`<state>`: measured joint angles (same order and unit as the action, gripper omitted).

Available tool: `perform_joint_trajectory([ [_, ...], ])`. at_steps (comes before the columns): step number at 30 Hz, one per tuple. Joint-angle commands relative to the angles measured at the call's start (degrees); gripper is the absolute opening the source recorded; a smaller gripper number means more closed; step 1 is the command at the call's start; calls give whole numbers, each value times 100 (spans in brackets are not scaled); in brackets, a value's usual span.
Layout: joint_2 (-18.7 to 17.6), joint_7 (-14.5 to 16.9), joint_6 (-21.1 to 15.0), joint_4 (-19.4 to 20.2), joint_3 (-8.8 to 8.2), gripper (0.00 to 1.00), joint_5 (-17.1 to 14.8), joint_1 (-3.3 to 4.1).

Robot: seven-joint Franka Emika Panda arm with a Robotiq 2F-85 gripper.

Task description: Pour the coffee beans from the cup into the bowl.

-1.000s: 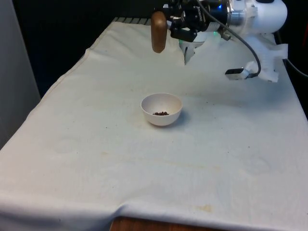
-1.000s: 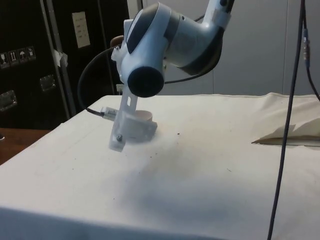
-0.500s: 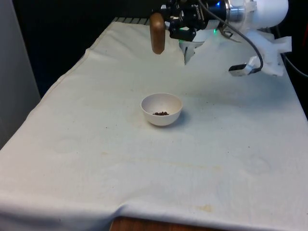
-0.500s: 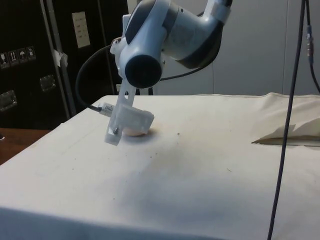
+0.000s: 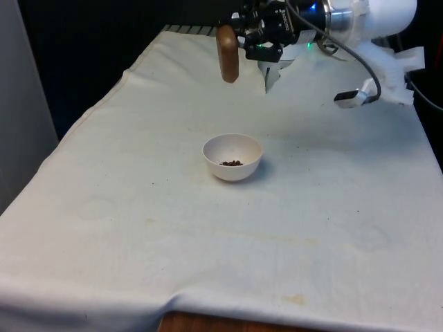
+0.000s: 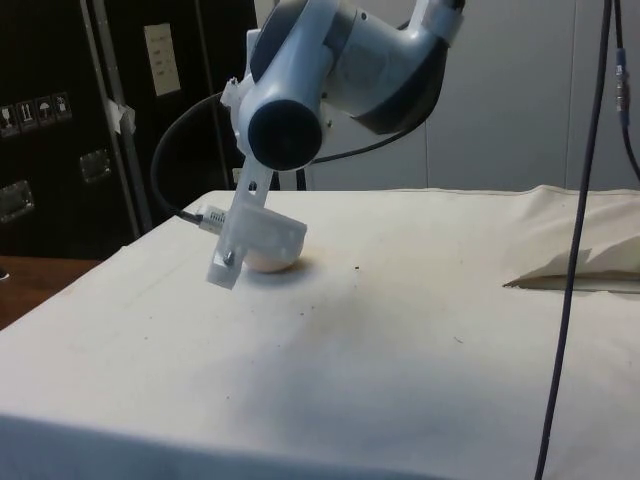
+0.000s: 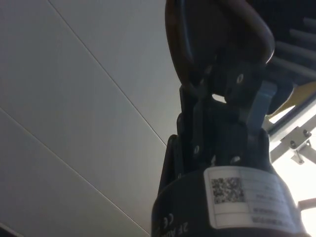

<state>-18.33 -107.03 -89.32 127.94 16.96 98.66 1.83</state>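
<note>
Brown cup (image 5: 227,53) is pinched in the end effector (image 5: 242,40), above the bowl (image 5: 232,156).

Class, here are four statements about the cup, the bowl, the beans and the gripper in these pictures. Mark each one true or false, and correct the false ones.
1. The gripper holds the brown cup in the air. True.
2. The white bowl is empty. False: coffee beans lie in it.
3. The cup stands on the white cloth. False: it hangs above the cloth, beyond the bowl.
4. The bowl sits upright on the cloth. True.
</note>
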Motion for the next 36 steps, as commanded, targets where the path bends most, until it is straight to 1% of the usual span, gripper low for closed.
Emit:
perform_joint_trajectory([
  [1,74,11,-149,57,23,5,-57,-40],
  [3,92,11,-195,74,17,5,-97,-40],
  [4,23,0,-52,23,0,5,-52,-6],
  [5,103,6,-218,80,17,5,-120,-40],
  [13,189,6,-424,143,11,5,-298,-46],
  [14,132,-6,-298,109,-6,5,-258,-11],
  [15,201,11,-447,155,11,5,-315,-52],
  [23,264,34,-653,201,6,5,-493,-57],
  [24,206,-6,-527,160,-6,5,-453,-23],
  [25,269,40,-676,206,6,5,-527,-57],
  [26,275,40,-693,212,6,5,-544,-63],
  [31,304,52,-802,246,0,5,-636,-69],
  [32,241,6,-670,206,-11,5,-596,-34],
  [33,309,57,-819,252,0,5,-659,-69],
  [36,355,80,-877,304,0,5,-733,-63],
])
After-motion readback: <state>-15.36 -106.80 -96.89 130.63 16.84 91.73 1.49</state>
